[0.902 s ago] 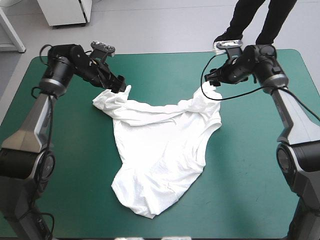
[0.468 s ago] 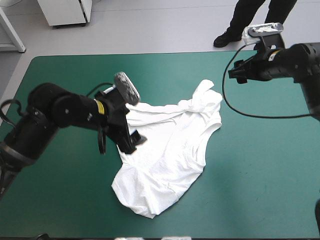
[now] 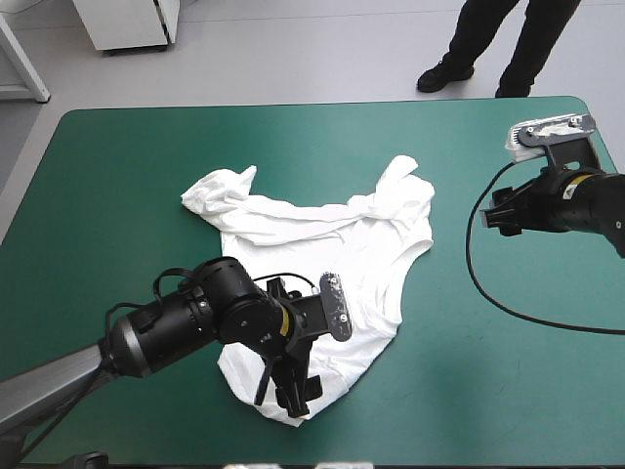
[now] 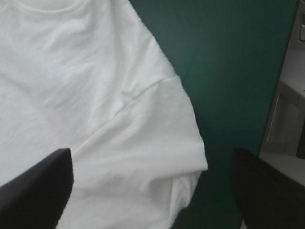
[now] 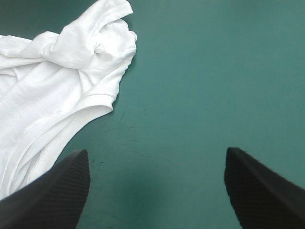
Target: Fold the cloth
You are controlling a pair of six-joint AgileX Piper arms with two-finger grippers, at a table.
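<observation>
- Now the left gripper (image 3: pixel 291 393) hangs low over the near part of the T-shirt (image 3: pixel 322 264), its black fingers spread wide apart and gripping nothing.
- Seen from the left wrist, the left gripper (image 4: pixel 150 153) has its two fingers (image 4: pixel 40 186) standing at either side. White fabric (image 4: pixel 95 95) fills the space under and between them, and the far finger sits over bare teal-green cover (image 4: pixel 224 71).
- Ahead of that gripper a rounded, doubled-over edge of the T-shirt meets the cover, with a seam line running across the cloth.
- Over at the table's right side, the right gripper (image 3: pixel 496 219) is likewise wide open and empty, above bare cover and clear of the cloth.
- From the right wrist, the right gripper (image 5: pixel 156 152) has only teal-green cover (image 5: pixel 214 71) between its fingers (image 5: pixel 57 191). The T-shirt (image 5: pixel 57 81) lies ahead and off to one side, its bunched sleeve end nearest.
- Overall the T-shirt lies about mid-table, loosely spread. Its far edge is crumpled into a ridge with a sleeve sticking out at each end, and its body narrows toward the near edge.
- Around it the teal-green cover (image 3: pixel 488 391) is bare.
</observation>
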